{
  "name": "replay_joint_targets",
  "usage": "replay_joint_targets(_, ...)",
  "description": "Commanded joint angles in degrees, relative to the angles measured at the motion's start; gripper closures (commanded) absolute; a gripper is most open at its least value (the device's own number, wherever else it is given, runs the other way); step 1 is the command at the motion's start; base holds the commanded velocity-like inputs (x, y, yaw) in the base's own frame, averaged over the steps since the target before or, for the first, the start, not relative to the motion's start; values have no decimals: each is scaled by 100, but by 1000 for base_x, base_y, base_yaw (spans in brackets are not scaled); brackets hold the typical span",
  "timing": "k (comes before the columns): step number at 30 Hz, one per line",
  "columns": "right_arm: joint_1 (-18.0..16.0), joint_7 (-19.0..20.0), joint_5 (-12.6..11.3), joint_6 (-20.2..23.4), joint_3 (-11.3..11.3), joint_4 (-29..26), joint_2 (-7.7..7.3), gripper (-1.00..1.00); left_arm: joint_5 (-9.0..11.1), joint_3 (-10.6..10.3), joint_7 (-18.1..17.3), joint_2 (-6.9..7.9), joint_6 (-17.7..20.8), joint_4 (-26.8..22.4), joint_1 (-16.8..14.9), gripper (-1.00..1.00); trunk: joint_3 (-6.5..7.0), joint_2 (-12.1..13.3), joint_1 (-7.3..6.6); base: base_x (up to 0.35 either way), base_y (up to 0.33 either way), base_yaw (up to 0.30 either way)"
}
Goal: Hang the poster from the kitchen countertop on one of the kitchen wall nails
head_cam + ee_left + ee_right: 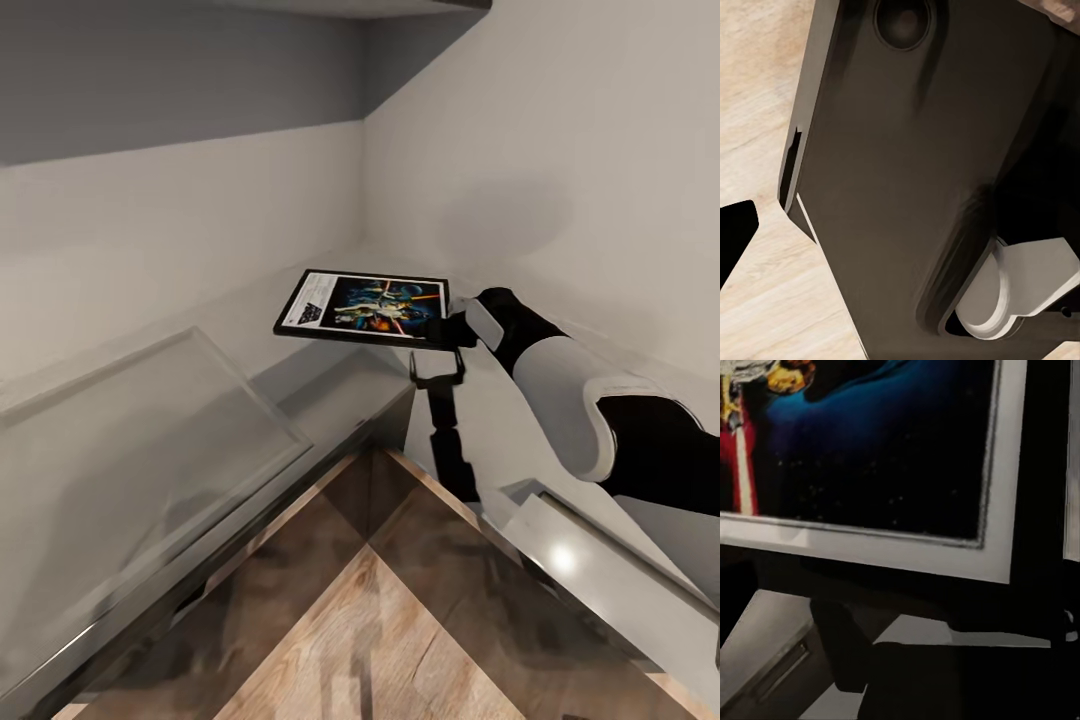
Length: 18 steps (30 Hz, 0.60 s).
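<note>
We hold the poster (pixel 365 307) lifted clear above the corner of the kitchen countertop (pixel 330 405), lying nearly flat with its artwork up and its white title strip at the end away from our arm. The right gripper (pixel 441 330) pinches the poster's near edge, its fingers closed on the black frame; in the right wrist view the frame and white border (pixel 945 556) sit close before the camera. Past the poster stand the two bare grey walls (pixel 560 150) that meet behind it, and we can make out no nail on either. The left gripper's state we cannot tell. So the pick-up looks done; finding a nail and hanging the poster remain.
</note>
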Motion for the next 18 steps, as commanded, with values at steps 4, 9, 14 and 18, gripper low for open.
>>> replay_joint_targets(4, 3, 2, -155, 34, -62, 129, 13, -100, -3, 36, -31, -2, 6, -7, 2, -100, -5, -2, 1, 0, 0, 0)
replay_joint_targets(9, 2, 2, -152, 34, -62, 110, 14, -100, -3, 36, -31, -2, 6, -7, 2, -100, -5, -2, 1, 0, 0, 0)
replay_joint_targets(14, 2, -6, -141, 39, -66, 61, 4, -100, -3, 31, -31, -2, 9, -7, 2, -100, -5, -2, 1, 0, 0, 0)
replay_joint_targets(18, 2, -11, -137, 64, -74, -144, -1, -100, -3, 29, -31, -2, 11, -7, 2, -100, -5, -2, 1, 0, 0, 0)
